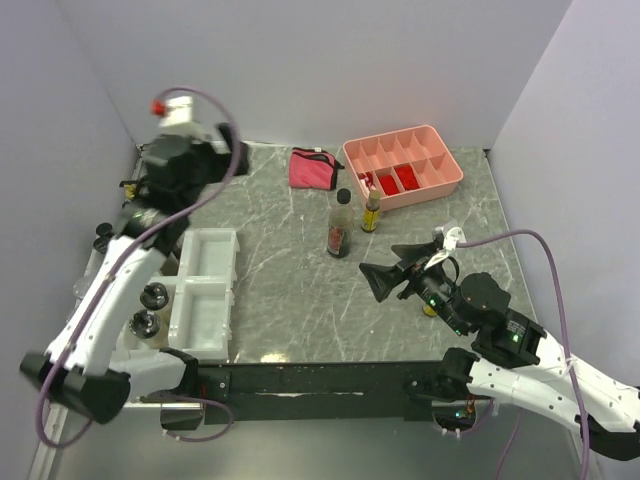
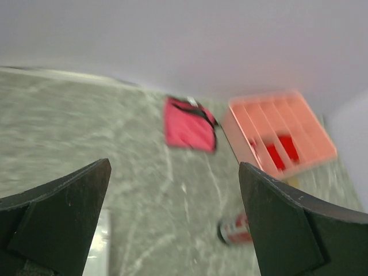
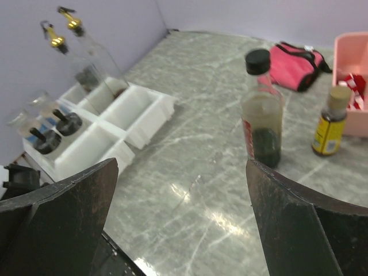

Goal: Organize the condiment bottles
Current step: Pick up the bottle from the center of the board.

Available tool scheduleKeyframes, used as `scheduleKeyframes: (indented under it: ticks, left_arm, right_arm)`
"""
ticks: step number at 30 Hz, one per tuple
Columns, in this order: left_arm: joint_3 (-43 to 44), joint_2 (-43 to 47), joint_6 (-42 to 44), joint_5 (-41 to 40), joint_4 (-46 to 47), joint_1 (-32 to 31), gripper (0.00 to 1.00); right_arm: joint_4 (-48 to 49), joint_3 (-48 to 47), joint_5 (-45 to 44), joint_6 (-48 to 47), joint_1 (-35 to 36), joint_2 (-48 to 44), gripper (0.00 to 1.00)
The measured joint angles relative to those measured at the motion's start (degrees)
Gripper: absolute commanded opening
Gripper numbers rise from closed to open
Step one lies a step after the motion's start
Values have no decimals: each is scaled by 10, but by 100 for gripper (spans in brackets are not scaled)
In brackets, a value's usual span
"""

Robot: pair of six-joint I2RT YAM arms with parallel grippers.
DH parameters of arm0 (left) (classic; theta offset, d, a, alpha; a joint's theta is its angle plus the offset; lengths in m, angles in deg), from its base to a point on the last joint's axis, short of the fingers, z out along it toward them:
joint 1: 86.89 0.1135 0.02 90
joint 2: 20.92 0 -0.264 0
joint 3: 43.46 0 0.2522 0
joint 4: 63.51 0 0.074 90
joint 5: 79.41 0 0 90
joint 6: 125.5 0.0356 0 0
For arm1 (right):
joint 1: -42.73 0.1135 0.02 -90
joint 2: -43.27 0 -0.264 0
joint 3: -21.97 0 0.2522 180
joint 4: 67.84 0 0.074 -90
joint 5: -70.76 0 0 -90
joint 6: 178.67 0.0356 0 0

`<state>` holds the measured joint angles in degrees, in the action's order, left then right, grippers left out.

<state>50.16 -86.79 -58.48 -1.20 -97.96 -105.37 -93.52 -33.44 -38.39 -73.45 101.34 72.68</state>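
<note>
**Both claws spread wide, two bottles in mid-counter**

The left claw point(image 2: 174, 167) is raised over the back left corner of the grey marble counter point(image 1: 290, 290). Its jaws are apart with nothing between them. The right claw point(image 1: 380, 258) hovers near the front right, its jaws likewise wide apart and empty, pointing toward the middle of the counter.

A clear bottle with dark liquid and a black cap point(image 1: 340, 225) stands upright in mid-counter. A smaller yellow-labelled bottle point(image 1: 371, 212) stands just beside it, nearer the pink compartment tray point(image 1: 440, 135). A pink pouch point(image 1: 312, 168) lies at the back, to the left of that tray.

A white divided bin point(image 1: 205, 290) sits at the left. Two black-lidded jars point(image 1: 150, 308) stand along its wall side, and two tall gold-topped bottles point(image 3: 86, 52) stand further back.
</note>
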Motion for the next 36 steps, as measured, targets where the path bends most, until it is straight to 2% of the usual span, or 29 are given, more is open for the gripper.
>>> scheduleKeyframes:
  ticks: [10,12,20,26,29,32,33,35,36]
  left_arm:
    - [1,-159,43,0,70,-218,99]
    - [1,-191,47,9,89,-245,95]
    - [6,-283,79,13,130,-302,89]
    - [8,-315,83,-7,145,-311,78]
    - [8,-319,82,-16,153,-310,63]
    - [8,-323,85,-25,166,-309,40]
    - [8,-323,85,-25,171,-308,26]
    - [8,-324,90,-35,175,-308,12]
    - [8,-325,87,-36,177,-308,1]
  right_arm:
    - [-47,0,-34,19,0,-69,100]
    - [-52,0,-38,19,0,-73,100]
    - [-65,6,-39,19,0,-77,100]
    - [-67,7,-40,16,0,-79,100]
    - [-68,7,-40,14,0,-81,100]
    - [-68,7,-42,14,0,-85,100]
    - [-68,7,-42,14,0,-85,100]
    - [-68,7,-43,14,0,-86,100]
    - [-68,7,-44,14,0,-86,100]
